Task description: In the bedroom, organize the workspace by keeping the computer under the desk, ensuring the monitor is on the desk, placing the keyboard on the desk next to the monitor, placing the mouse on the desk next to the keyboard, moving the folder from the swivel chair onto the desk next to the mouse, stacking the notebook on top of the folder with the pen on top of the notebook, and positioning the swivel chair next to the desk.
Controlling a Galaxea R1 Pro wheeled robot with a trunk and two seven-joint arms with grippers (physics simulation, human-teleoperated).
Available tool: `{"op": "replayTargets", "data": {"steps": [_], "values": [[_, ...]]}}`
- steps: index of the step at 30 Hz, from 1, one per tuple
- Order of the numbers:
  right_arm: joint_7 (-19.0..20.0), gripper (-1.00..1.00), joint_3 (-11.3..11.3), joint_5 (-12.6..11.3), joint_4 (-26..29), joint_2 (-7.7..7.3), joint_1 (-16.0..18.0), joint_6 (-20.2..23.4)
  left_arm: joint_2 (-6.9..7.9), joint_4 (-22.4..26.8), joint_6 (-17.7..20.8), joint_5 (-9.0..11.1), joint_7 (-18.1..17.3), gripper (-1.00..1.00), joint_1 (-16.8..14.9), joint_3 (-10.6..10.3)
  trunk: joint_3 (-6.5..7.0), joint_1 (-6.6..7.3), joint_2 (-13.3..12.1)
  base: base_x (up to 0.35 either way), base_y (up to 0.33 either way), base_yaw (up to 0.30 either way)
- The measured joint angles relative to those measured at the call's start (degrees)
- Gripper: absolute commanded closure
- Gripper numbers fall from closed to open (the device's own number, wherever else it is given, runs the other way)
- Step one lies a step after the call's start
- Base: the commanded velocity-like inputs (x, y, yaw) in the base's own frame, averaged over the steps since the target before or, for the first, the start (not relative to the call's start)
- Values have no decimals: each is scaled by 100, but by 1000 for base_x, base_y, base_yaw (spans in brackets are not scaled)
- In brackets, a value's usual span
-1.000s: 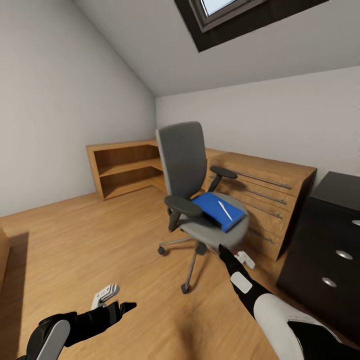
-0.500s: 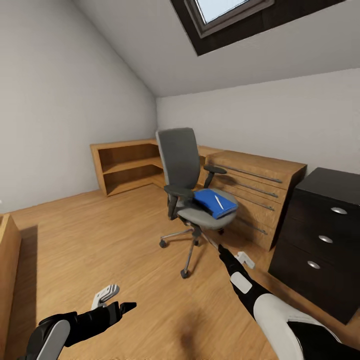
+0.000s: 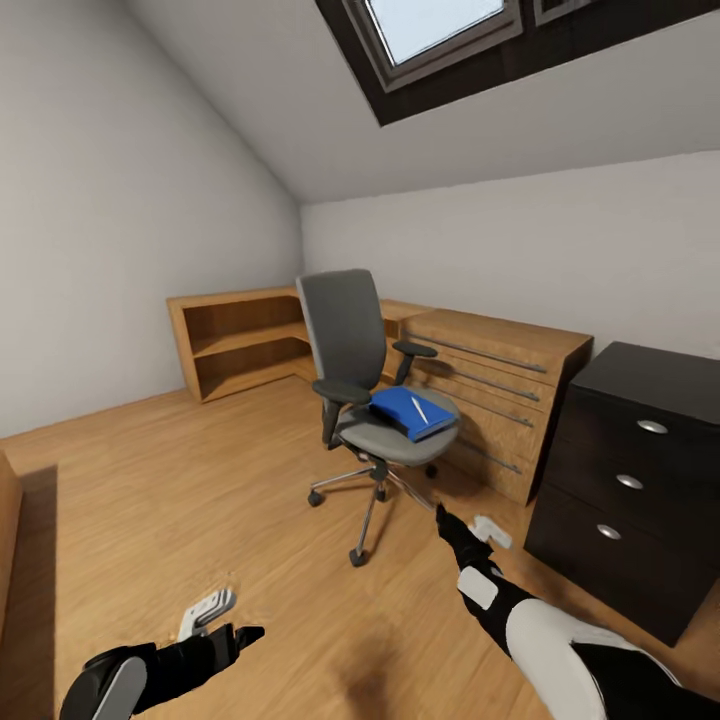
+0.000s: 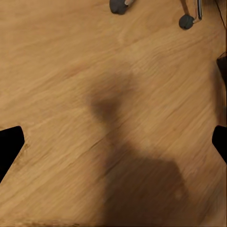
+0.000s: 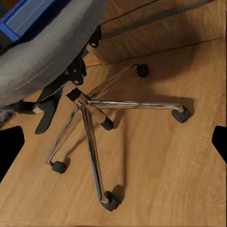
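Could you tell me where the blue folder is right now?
In the head view, the folder lies on the swivel chair seat, near centre, with the pen on it, beside the wooden dresser.

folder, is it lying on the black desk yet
No, the folder lies on the seat of the chair, with the pen on top of it.

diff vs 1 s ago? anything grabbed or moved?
Nothing grabbed or released. The camera has pulled back: the swivel chair looks smaller and farther, and more of the black drawer unit shows. The folder with the pen on it still lies on the seat. Left gripper and right gripper stay open, empty, over the floor.
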State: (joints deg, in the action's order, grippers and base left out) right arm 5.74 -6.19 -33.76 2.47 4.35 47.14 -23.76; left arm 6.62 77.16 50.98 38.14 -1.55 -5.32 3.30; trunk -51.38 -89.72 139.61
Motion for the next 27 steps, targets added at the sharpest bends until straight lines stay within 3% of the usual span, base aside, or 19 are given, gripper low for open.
{"op": "replayTargets", "data": {"steps": [3, 6, 9, 14, 18, 21, 25, 26, 27], "values": [[0, -100, 6, 308, -253, 3, -23, -364, 21, -538, -345, -48, -8, -100, -1, 3, 55, 66, -120, 0, 0, 0], [0, -100, 5, 432, -320, 24, -174, -487, 39, -884, -647, -100, -11, -100, -1, -2, 109, 132, -240, 0, 0, 0], [0, -100, 4, 527, -339, 59, -433, -553, 43, -1223, -992, -317, -15, -100, -1, -7, 162, 198, -360, 0, 0, 0], [0, -100, 1, 805, -348, 79, -843, -814, 21, -2067, -1820, -889, -25, -100, -1, -13, 252, 308, -561, 0, 0, 0], [0, -100, 4, 1053, -350, 82, -1077, -1078, 8, -2610, -2424, -1121, -27, -100, -2, -22, 324, 396, -721, 0, 0, 0], [-5, -100, 2, 1405, -350, 83, -1359, -1390, -4, -3241, -3372, -1328, -28, -100, -2, -41, 377, 462, -842, 0, 0, 0], [-7, -100, 4, 1668, -350, 82, -1507, -1539, -27, -3707, -4088, -1417, -34, -100, -3, -117, 450, 550, -1002, 0, 0, 0], [-8, -100, -1, 1851, -353, 74, -1595, -1594, -75, -4019, -4509, -1458, -34, -100, -2, -245, 467, 572, -1042, 0, 0, 0], [-10, -100, -1, 1909, -355, 71, -1629, -1610, -111, -4150, -4634, -1468, -33, -100, -2, -309, 486, 594, -1082, 0, 0, 0]]}}
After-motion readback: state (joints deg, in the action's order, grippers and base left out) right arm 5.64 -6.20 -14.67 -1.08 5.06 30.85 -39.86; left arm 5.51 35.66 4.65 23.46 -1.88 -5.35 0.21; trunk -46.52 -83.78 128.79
